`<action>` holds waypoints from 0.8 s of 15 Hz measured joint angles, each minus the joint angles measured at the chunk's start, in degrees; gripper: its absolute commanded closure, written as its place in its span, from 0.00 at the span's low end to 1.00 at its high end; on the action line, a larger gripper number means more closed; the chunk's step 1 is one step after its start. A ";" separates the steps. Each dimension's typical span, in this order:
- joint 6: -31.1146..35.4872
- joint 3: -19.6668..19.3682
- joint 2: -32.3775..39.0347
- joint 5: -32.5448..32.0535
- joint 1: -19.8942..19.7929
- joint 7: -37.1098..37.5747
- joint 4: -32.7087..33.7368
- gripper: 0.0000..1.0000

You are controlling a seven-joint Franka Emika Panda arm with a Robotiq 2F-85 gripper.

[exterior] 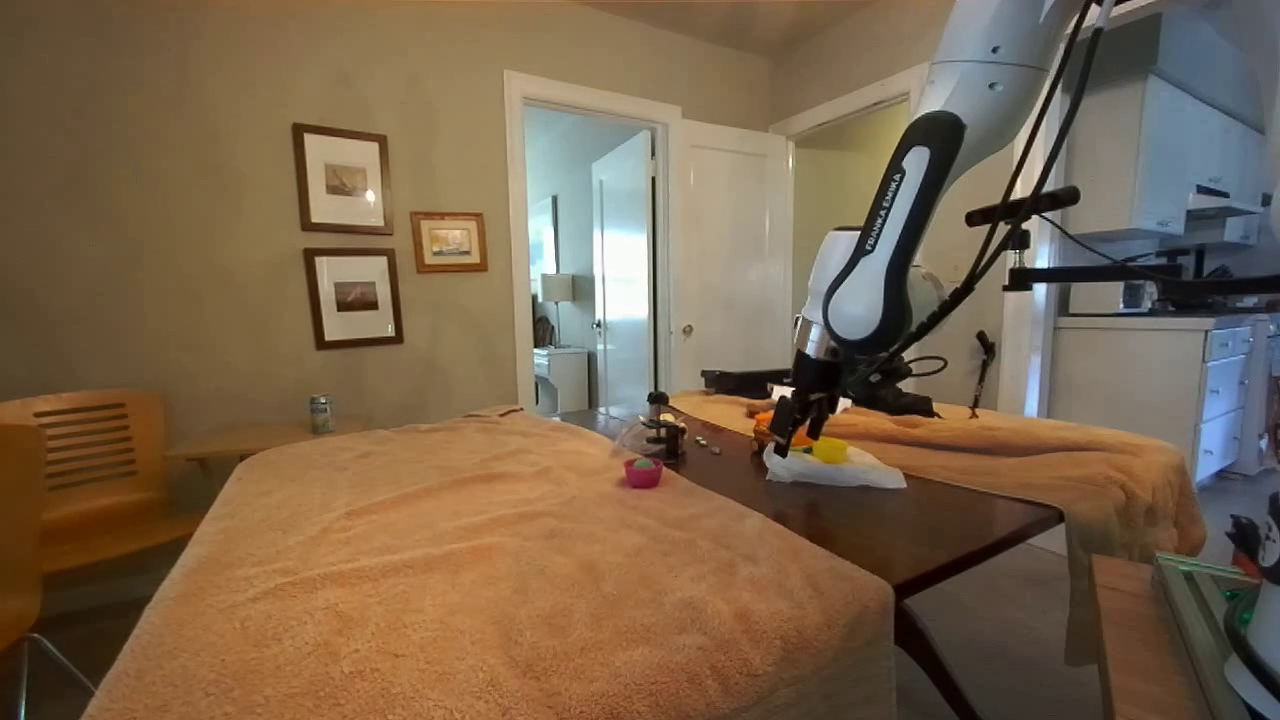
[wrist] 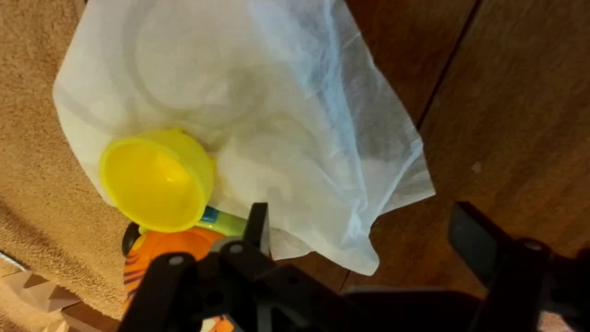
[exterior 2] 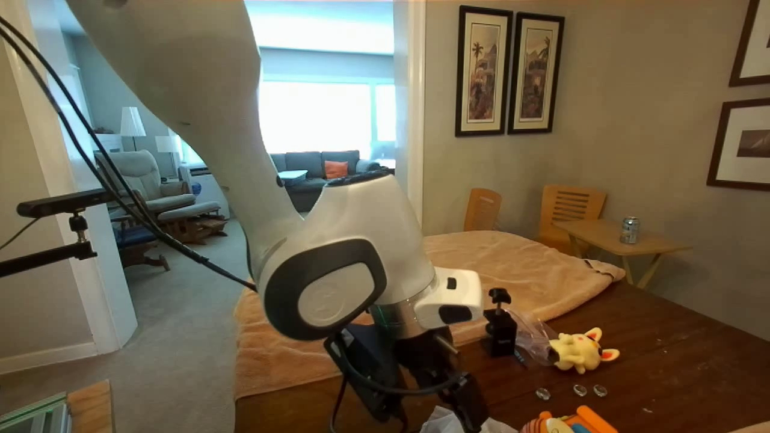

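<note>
Closest in the wrist view, my gripper (wrist: pixel 362 233) gapes wide, grasping nothing. Beneath it, a thin white sheet (wrist: pixel 267 120), creased and faintly see-through, spreads across the dark table (wrist: pixel 521 138), one corner showing between my jaws. A glossy yellow cup (wrist: pixel 156 182) overlaps the sheet's edge, its mouth facing me. My arm (exterior: pixel 872 285) slants down from above, gripper pointing at the table.

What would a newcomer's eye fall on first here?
Probably the big white robot arm, its gripper hanging open over the dark table. Next, in the wrist view, a bright yellow cup stands out against a white sheet. In an exterior view, a small pink cup sits at the edge of the peach blanket.
</note>
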 measured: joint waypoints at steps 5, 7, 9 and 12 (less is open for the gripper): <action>-1.24 12.99 0.00 2.93 -15.05 -3.71 -0.31 0.00; -2.02 15.68 -0.10 3.02 -19.34 -4.20 -0.29 0.00; -3.13 17.09 -0.22 3.02 -22.25 -4.32 -0.07 0.00; -4.99 17.42 -0.83 2.91 -23.96 -4.38 0.66 0.00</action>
